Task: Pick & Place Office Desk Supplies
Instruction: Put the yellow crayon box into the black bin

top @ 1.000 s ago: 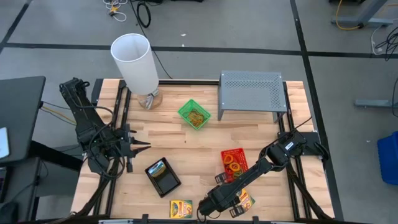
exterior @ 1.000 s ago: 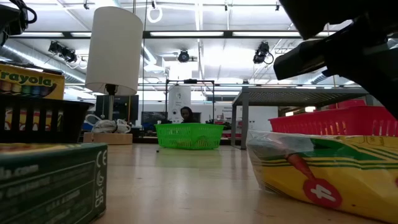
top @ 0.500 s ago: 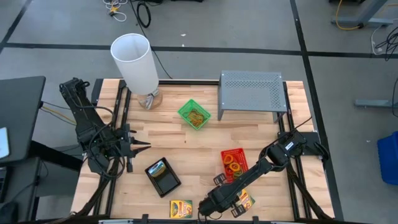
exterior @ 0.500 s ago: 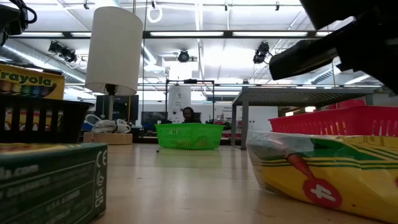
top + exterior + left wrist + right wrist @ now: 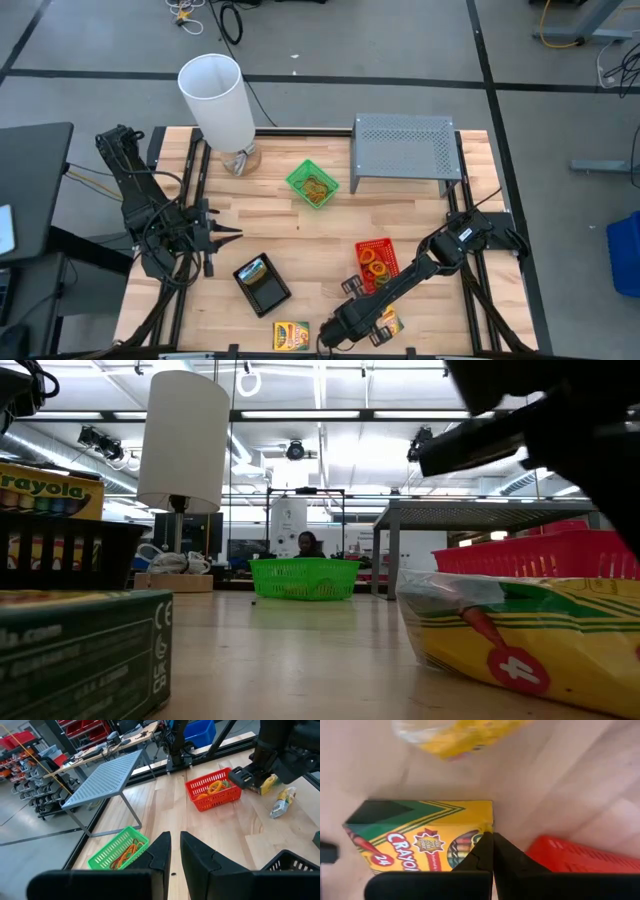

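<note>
My right gripper (image 5: 368, 318) points down near the table's front edge, shut, its fingertips (image 5: 492, 842) at the short end of a yellow-green crayon box (image 5: 420, 837) that lies flat on the table. A wrapped crayon packet (image 5: 520, 645) lies beside it. Another crayon box (image 5: 291, 333) lies to the left, and a third sits in the black tray (image 5: 265, 285). The red tray (image 5: 377, 263) holds coloured loop bands, and the green tray (image 5: 313, 184) holds tan rubber bands. My left gripper (image 5: 174, 852) waits at the table's left with nothing between its nearly closed fingers. My right gripper comes from above, pointing steeply down, with its fingers closed together at the crayon box's short end (image 5: 487, 820), on the side toward the red tray. I cannot tell whether they touch the box. The box lies flat on the table.
A tall white cylinder (image 5: 217, 100) stands at the far left. A grey perforated riser (image 5: 403, 148) stands at the far right. Bare wood lies between the trays in the table's middle. The red tray's wall (image 5: 580, 857) is close beside my right gripper.
My right gripper has turned a little at the wrist while staying over the same spot, and in the high view it now covers more of the crayon box beside it. That box has shifted a little; the other boxes and the trays lie as they did.
</note>
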Robot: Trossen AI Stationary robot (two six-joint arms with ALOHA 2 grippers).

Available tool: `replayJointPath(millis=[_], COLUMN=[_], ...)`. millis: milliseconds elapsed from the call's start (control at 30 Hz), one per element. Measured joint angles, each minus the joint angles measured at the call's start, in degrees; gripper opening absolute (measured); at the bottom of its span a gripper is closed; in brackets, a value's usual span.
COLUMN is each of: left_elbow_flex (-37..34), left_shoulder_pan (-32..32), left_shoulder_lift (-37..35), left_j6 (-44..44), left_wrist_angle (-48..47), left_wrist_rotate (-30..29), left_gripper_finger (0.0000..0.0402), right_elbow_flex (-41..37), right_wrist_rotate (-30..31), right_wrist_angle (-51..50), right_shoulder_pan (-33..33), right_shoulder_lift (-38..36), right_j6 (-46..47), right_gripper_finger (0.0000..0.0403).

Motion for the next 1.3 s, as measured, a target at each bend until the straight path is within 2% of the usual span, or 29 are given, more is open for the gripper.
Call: replayJointPath(millis=[433,667,800,1067,1167,1300], left_elbow_flex=[0.00,0.00,0.00,0.00,0.00,0.00], left_shoulder_pan=[0.00,0.00,0.01,0.01,0.02,0.00], left_shoulder_lift=[0.00,0.00,0.00,0.00,0.00,0.00], left_j6=[0.02,0.36,0.33,0.28,0.26,0.22], left_wrist_angle=[0.00,0.00,-0.26,-0.29,-0.37,-0.71], left_wrist_rotate=[-1.44,-1.01,-0.25,0.12,0.12,0.12], left_gripper_finger=[0.0050,0.0050,0.0050,0.0050,0.0050,0.0050], right_elbow_flex=[11.16,9.76,6.11,1.18,-0.08,-2.30], right_wrist_rotate=[7.67,-1.47,-1.53,-2.97,-3.79,-5.85], right_wrist_angle=[-1.96,-2.44,-2.56,-2.32,-2.06,-0.41], right_shoulder_pan=[0.00,-0.66,-1.31,-1.99,-1.99,-2.05], right_shoulder_lift=[0.04,0.04,0.04,0.04,0.04,-0.13], right_j6=[7.94,9.36,8.74,5.16,4.53,2.80], right_gripper_finger=[0.0001,0.0006,0.0047,0.0172,0.0193,0.0195])
